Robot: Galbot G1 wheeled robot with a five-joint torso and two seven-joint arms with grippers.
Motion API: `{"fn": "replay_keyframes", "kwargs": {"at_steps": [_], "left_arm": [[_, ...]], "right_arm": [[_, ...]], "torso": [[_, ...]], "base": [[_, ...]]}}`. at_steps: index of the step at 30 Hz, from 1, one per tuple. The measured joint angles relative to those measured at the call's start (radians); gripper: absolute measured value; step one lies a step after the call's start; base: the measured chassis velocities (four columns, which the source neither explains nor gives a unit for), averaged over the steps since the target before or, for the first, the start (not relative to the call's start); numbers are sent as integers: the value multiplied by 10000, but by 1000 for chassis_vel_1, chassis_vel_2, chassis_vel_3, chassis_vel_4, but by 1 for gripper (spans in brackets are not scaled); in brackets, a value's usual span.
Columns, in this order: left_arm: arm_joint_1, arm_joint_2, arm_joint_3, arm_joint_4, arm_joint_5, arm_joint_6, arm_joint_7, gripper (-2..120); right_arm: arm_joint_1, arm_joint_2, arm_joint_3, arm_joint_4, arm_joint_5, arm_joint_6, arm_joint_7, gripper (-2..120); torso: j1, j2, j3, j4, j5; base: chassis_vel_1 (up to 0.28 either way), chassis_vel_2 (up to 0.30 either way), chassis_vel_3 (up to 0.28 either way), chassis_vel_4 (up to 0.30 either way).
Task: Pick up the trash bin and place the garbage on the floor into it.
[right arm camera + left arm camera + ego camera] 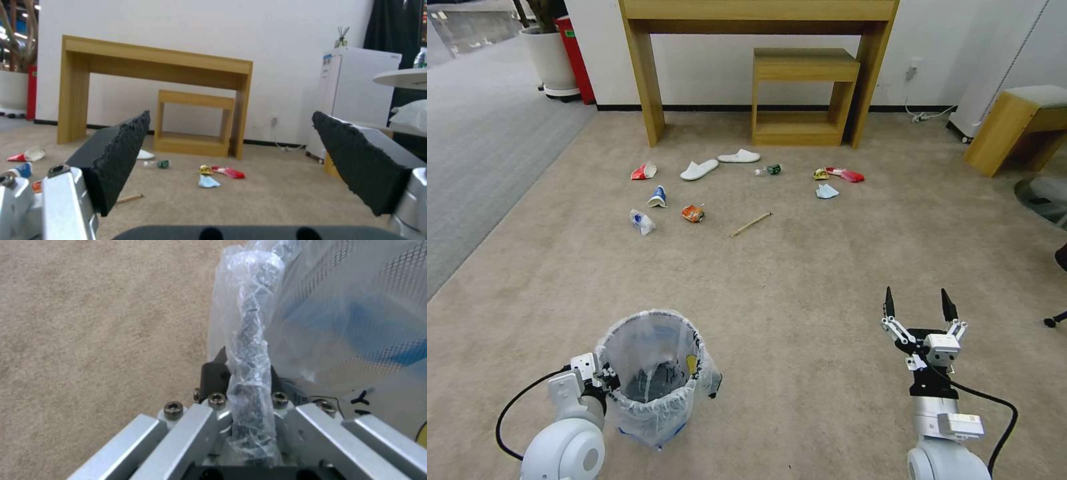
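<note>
The left gripper clamps the bag-wrapped rim of the small plastic-lined trash bin, while the right gripper hangs wide open, empty, well short of the scattered garbage on the beige carpet floor.

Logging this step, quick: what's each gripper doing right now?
Left gripper: shut on the trash bin rim.
Right gripper: open, empty.

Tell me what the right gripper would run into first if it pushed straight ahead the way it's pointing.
Probably nothing soon: the open right gripper faces bare floor. Farther along lie the pale blue scrap and red wrapper, though depth is unclear.
</note>
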Motion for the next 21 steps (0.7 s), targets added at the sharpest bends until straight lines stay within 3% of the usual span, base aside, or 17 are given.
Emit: {"fn": "replay_keyframes", "kwargs": {"at_steps": [21], "left_arm": [[-78,-495,-441,-809,-444,19,-1,1]], "right_arm": [[-75,-191,-31,-25,93,3,76,92]], "torso": [[0,0,-1,0,1]], "base": [[0,0,0,0]]}}
